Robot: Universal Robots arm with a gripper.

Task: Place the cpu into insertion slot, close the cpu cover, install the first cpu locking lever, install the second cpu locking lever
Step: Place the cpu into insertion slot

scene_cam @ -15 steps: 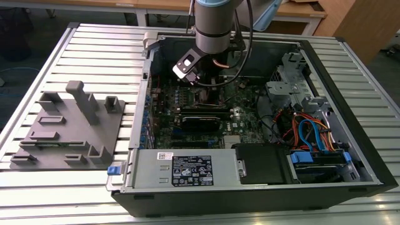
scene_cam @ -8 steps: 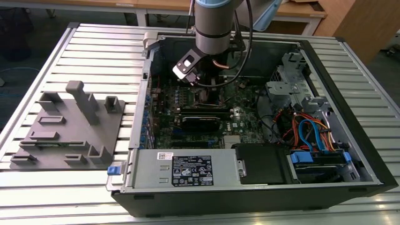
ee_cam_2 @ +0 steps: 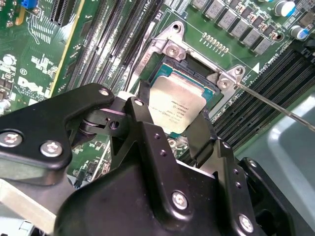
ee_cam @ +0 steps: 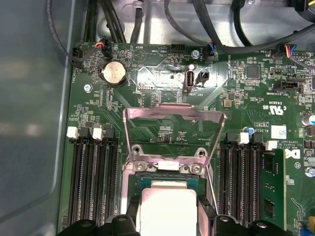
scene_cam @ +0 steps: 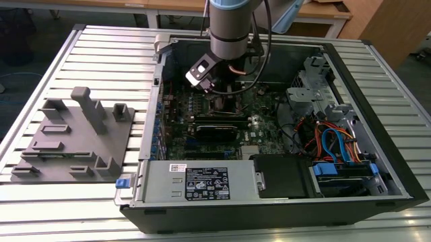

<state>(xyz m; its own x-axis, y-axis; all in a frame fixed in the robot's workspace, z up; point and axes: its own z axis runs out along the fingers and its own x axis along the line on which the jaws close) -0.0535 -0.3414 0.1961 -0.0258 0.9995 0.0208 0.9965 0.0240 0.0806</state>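
Cpu (ee_cam_2: 178, 109), faint print on top, in pincer (ee_cam_2: 174, 118) over insertion slot (ee_cam_2: 191, 67)

Arm (scene_cam: 230, 25) upright, hand (ee_cam_2: 173, 117) clamped, downward.

This looks like a robotics lab or test workshop. A desktop computer case (scene_cam: 269, 217) lies open on its side on a table (scene_cam: 60, 217) of ribbed metal slats, with its green circuit board (ee_cam: 162, 73) bared. A robot arm (scene_cam: 232, 25) hangs over the case. Beside it sits a grey moulded parts holder (scene_cam: 67, 146), and wooden desks (scene_cam: 323, 12) stand behind.
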